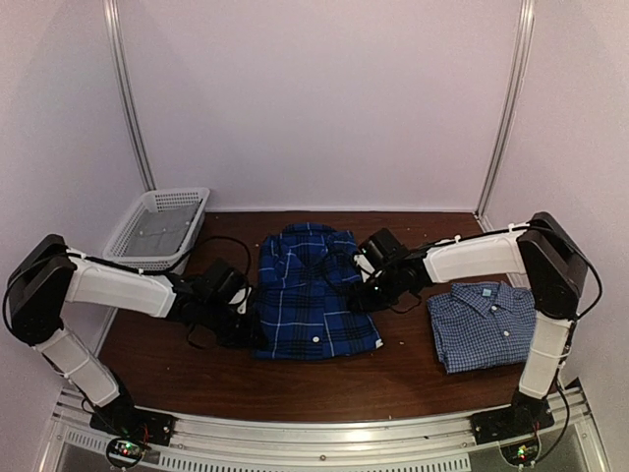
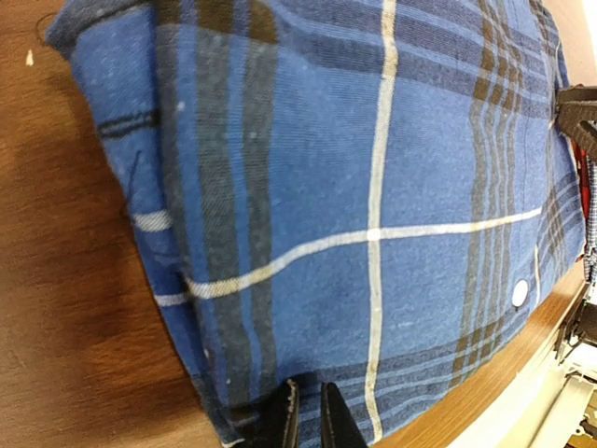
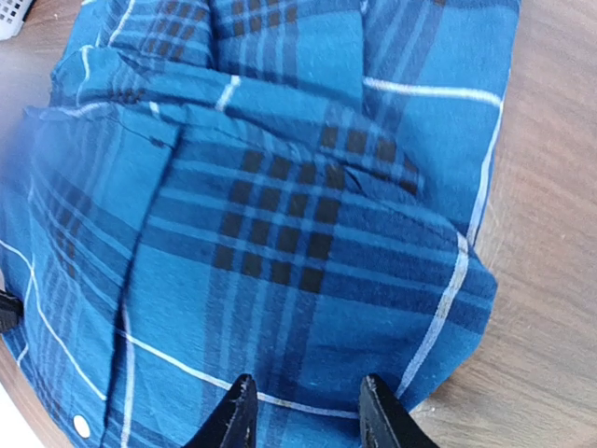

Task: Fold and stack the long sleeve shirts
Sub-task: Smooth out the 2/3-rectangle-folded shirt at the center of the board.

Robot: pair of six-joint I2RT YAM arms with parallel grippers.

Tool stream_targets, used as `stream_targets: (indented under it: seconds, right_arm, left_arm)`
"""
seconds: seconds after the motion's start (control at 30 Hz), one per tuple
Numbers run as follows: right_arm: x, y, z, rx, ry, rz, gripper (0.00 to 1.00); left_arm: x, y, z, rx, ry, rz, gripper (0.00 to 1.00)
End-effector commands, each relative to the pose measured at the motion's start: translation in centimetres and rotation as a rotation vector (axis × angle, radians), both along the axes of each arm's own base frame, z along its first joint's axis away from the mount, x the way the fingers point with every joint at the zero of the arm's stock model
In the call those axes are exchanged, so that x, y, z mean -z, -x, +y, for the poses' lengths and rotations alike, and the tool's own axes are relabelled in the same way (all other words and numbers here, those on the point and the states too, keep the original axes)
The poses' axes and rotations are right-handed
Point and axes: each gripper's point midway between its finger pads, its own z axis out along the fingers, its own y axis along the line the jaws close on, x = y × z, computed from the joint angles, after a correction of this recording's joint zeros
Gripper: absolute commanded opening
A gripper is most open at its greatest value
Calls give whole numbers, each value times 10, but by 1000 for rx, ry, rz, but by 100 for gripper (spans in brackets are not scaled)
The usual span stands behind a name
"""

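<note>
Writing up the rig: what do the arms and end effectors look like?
The left arm and right arm have white shells between bulky black joints, with loose black cables near the wrists. The left end effector and right end effector have slim black fingers.
</note>
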Motion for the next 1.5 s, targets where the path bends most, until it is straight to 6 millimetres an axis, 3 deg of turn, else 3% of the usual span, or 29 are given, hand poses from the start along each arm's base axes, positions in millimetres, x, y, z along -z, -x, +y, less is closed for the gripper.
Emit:
stream_targets:
  seconds: [0.0,0.2,0.4,0.53,0.7,0.87,1.13,1.3,1.47]
  right_arm:
    - [-4,-4,-5,29,-40,-20,38]
    - [2,-5,-24,63,-28,-7,38]
    - [-15,1,-31,66,-23,-33,37]
    - [-34,12,-27,54,-33,-64,37]
    - [-43,43,-6,-1,-54,-62,37]
    - [-27,70,3,-30,-47,-23,36]
    - [18,97,-23,4,-5,60,35]
    - [30,107,-31,13,-1,84,35]
    - [25,109,-33,13,-12,81,36]
  left_arm:
    - [-4,1,-1,-11,31,-10,10]
    - [0,6,2,-10,27,3,10]
    - [-4,11,7,-12,24,4,10]
    - [-11,12,9,-13,28,-4,11]
    - [-27,11,5,-10,62,-25,11]
    - [-30,11,-5,11,66,-35,11]
    - [6,28,9,-6,-11,34,11]
    - [20,42,23,-17,-39,73,10]
    - [22,50,33,-22,-59,84,11]
